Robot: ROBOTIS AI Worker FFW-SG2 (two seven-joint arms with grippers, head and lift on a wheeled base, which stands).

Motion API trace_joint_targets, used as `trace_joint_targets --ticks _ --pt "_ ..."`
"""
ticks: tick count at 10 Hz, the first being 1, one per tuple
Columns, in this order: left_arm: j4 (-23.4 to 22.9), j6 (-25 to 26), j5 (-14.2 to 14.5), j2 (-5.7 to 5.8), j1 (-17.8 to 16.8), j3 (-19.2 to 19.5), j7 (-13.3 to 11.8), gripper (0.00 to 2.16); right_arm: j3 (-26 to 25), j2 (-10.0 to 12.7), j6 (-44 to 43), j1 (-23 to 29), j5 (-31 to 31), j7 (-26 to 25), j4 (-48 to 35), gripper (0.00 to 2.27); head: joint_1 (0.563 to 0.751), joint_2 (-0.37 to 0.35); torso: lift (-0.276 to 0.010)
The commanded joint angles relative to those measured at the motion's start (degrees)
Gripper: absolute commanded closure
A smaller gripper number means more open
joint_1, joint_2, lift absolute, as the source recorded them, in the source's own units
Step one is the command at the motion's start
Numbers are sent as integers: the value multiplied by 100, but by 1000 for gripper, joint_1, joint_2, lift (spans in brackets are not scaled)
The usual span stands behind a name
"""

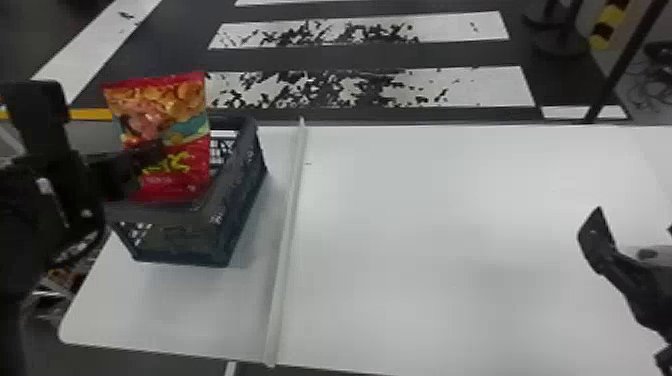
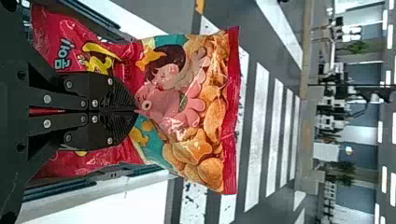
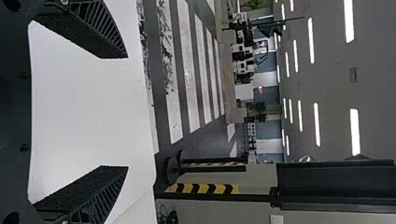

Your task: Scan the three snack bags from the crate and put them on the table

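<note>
"One snack bag [image 1: 170, 107] in hand, then. How far along is that?"

"Early, I'd judge. The left gripper [image 2: 136, 111] has its fingers clamped on the bag's front, holding it upright at the mouth of the crate [image 1: 241, 187]. So the picking of this one looks done."

"Has its bottom cleared the rim?"

"Hard to say. The near rim and the dark arm crowd that part of the head view, so it may yet be a little inside."

"And the crate itself?"

"On the table [image 1: 450, 225], towards the far left corner, to the left of the raised strip [image 1: 285, 245] that runs from the far edge to the near one."

"What about the other two bags?"

"I can't vouch for them. The mesh sides are too dim to count what lies within."

"And the right gripper [image 3: 127, 112]?"

"Its fingers stand well apart with nothing between them, by the table's right edge."

"So what is left?"

"For this bag, the setting down, and I'd guess the scan as well, though nothing here proves that either way. Then the same for any others waiting in the crate."
</note>
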Motion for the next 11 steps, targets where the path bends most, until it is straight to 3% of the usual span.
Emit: trace_joint_targets --ticks 1,3,4,6,8,9,10,11 --pt "-363 -95 -19 -28 218 42 -4 1885 15 15 11 11 2 0 -34 16 695 132 -94" --pt "-609 -411 -63 -124 525 139 14 1885 41 32 -7 46 -7 0 -43 16 695 134 -94" --pt "-609 -710 -265 -168 657 130 5 1889 50 32 -24 63 -7 0 -43 16 695 137 -94" --pt "-380 -1624 -353 -212 991 139 -21 1889 76 59 -59 81 28 0 -34 16 695 148 -94" --pt "182 -3083 -274 -318 1132 103 -206 1889 94 120 -59 72 90 0 -34 16 695 159 -94" --pt "472 -4243 -265 -450 1228 77 -443 1889 94 138 -59 55 107 0 -34 16 695 155 -94" --pt "578 -4524 -274 -467 1246 -11 -505 1889 94 138 -24 37 116 0 -26 16 695 148 -94" --pt "551 -4401 -265 -467 1185 -64 -478 1889 67 138 11 11 116 0 -34 16 695 135 -94"
